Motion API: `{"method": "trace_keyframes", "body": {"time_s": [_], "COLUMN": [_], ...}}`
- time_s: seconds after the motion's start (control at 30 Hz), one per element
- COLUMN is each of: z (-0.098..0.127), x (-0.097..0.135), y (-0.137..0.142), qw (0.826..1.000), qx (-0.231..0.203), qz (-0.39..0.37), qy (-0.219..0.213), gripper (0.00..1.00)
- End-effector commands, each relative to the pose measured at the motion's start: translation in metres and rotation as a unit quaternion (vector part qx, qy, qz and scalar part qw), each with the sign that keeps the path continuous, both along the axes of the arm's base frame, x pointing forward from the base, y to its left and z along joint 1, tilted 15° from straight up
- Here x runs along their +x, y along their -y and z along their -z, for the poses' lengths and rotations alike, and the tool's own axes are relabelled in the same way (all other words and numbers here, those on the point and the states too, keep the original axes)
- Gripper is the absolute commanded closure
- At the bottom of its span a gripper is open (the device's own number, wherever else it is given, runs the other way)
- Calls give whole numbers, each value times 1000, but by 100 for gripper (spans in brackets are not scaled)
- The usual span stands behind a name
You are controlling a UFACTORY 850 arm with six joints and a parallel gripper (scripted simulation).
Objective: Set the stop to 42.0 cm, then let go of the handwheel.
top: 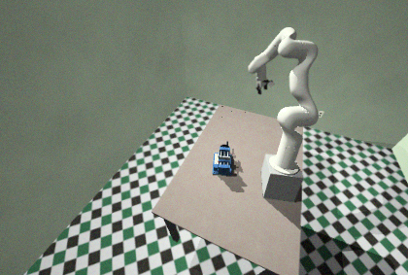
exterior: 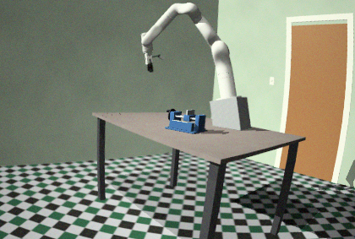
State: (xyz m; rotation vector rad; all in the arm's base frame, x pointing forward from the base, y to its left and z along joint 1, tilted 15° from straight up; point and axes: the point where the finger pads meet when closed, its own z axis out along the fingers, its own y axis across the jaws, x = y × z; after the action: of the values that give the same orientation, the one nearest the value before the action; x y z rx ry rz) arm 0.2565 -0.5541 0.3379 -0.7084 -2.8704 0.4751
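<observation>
A small blue slide fixture (top: 223, 165) sits near the middle of the brown table; it also shows in the exterior view (exterior: 185, 122). It has metal rails, a grey stop block (exterior: 189, 112) and a dark handwheel (exterior: 172, 110) at its far end. My gripper (top: 261, 86) (exterior: 150, 67) hangs high above the table, far from the fixture, and points down; in the exterior view it shows well up and left of the fixture. It is open and empty. The stop's position on the scale is too small to read.
The white arm stands on a grey pedestal (top: 282, 180) at the table's right side, close to the fixture. An orange door (exterior: 317, 95) is in the wall at the right. The floor is green-and-black checkered.
</observation>
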Motion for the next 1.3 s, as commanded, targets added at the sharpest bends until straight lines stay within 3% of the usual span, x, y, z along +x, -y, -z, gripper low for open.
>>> {"method": "trace_keyframes", "body": {"time_s": [0.0, 0.07, 0.13, 0.17, 0.23, 0.3, 0.37, 0.4, 0.47, 0.5, 0.53, 0.63, 0.67, 0.73, 0.8, 0.83, 0.9, 0.93, 0.97, 1.03, 1.07, 1.1, 1.13, 1.17, 1.23, 1.27], "z": [7, 31, 31, 50, 50, 71, 71, 90, 90, 96, 111, 121, 135, 147, 147, 166, 172, 172, 186, 186, 195, 195, 211, 214, 214, 230], "x": [12, 45, 45, 68, 68, 95, 95, 116, 116, 122, 137, 148, 157, 168, 168, 178, 183, 183, 186, 186, 190, 190, 191, 192, 192, 189], "y": [-7, -30, -30, -51, -51, -78, -78, -105, -105, -112, -138, -153, -178, -198, -198, -234, -246, -246, -275, -275, -292, -292, -327, -334, -334, -369], "qw": [999, 992, 992, 979, 979, 957, 957, 931, 931, 921, 895, 873, 846, 816, 811, 765, 740, 740, 699, 699, 664, 664, 612, 595, 591, 530], "qx": [1, 5, 5, 9, 9, 14, 14, 19, 19, 20, 25, 27, 32, 35, 35, 42, 43, 43, 49, 49, 51, 51, 58, 59, 59, 65], "qz": [-32, -126, -126, -195, -197, -282, -282, -353, -353, -376, -432, -474, -518, -561, -569, -626, -654, -654, -695, -695, -728, -728, -770, -783, -786, -827], "qy": [-8, -33, -33, -51, -51, -72, -72, -88, -88, -94, -106, -115, -124, -133, -135, -146, -151, -151, -158, -158, -163, -163, -170, -172, -172, -178], "gripper": [0, 0, 0, 0, 0, 0, 0, 0, 0, 0, 0, 0, 0, 0, 0, 0, 0, 0, 0, 0, 0, 0, 0, 0, 0, 0]}}
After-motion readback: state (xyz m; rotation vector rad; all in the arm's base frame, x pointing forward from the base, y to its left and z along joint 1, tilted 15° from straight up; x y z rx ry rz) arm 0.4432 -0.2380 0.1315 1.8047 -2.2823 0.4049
